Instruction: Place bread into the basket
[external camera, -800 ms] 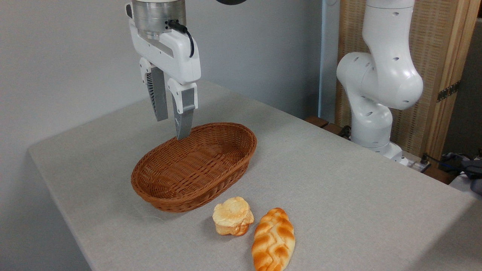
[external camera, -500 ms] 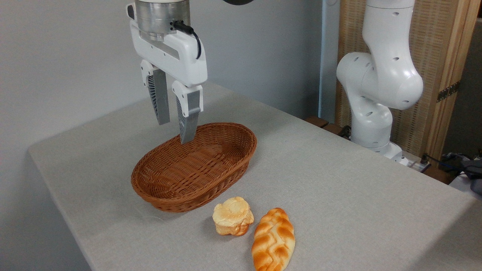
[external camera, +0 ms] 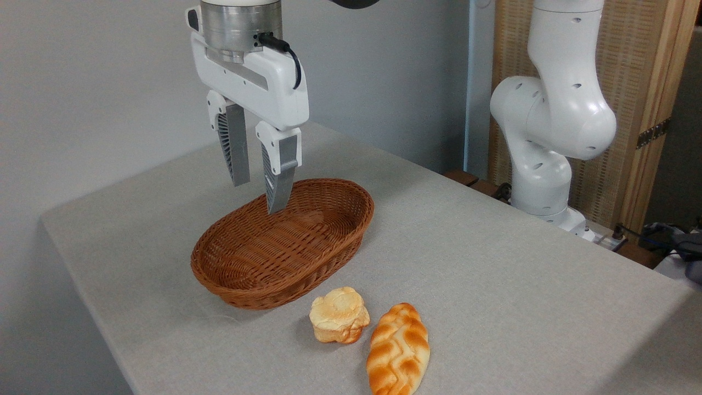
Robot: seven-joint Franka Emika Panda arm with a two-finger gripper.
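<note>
The bread, a small pale-golden bun with a lumpy flower-like top, lies on the grey table just in front of the basket. The oval brown wicker basket sits at the table's middle and holds nothing. My gripper hangs above the basket's far left rim, pointing down, open, with nothing between its grey fingers. It is well apart from the bun, up and to the left of it.
A longer orange-brown braided loaf lies right beside the bun, near the table's front edge. The arm's white base stands at the back right. A wooden panel and cables are behind the table's right side.
My gripper has shifted slightly to the right and a little lower over the basket's far rim, still open. Bun, loaf and basket have not moved.
</note>
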